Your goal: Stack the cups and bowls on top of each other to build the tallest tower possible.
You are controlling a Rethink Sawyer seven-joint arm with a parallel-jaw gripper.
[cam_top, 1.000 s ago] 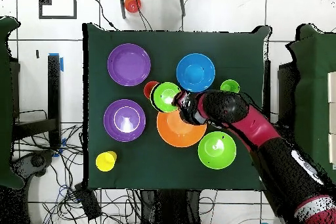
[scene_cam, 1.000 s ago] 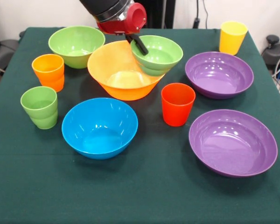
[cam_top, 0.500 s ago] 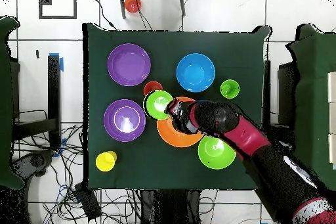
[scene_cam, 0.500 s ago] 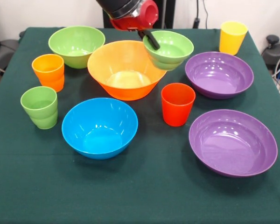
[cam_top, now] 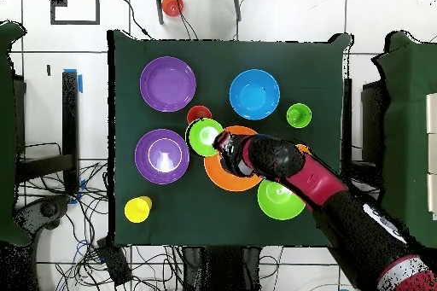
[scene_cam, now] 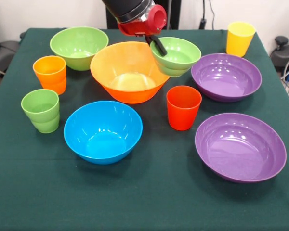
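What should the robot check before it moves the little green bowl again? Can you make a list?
1. Grip on the small light-green bowl: the gripper pinches its rim, bowl lifted and tilted. Ok.
2. Where the bowl hangs: over the big orange bowl's right edge, not its middle. Not ok for dropping yet.
3. Inside of the orange bowl: nothing in it. Ok.
4. Red cup close below the held bowl: upright, apart from it. Ok, but mind it.
5. Nearest purple bowl: whether the held bowl clears it, cannot tell.
6. Blue bowl and medium green bowl: upright and free to pick later. Ok.
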